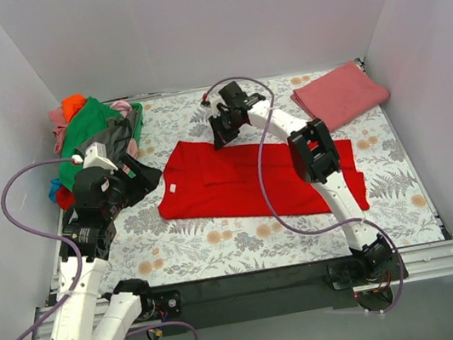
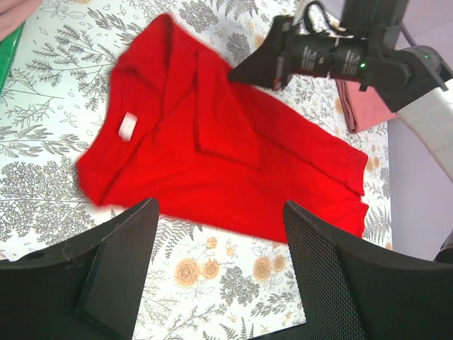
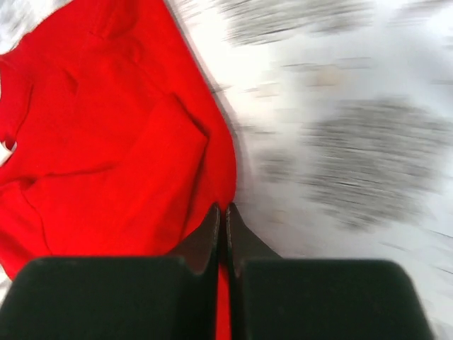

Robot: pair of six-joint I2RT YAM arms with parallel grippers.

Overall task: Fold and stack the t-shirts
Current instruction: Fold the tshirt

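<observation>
Pinching the edge of the bright red t-shirt (image 3: 106, 142) in our closed right gripper (image 3: 223, 207), we judge it limp and light; left gripper (image 2: 221, 205) stands open.

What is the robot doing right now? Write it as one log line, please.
left gripper: open, empty | right gripper: shut on red t-shirt far edge | rose t-shirt: folded, far right

Floral table cloth (image 1: 221, 244) — bright red t-shirt (image 1: 229, 188) mid-table, rose-red t-shirt (image 1: 340, 93) far right
</observation>
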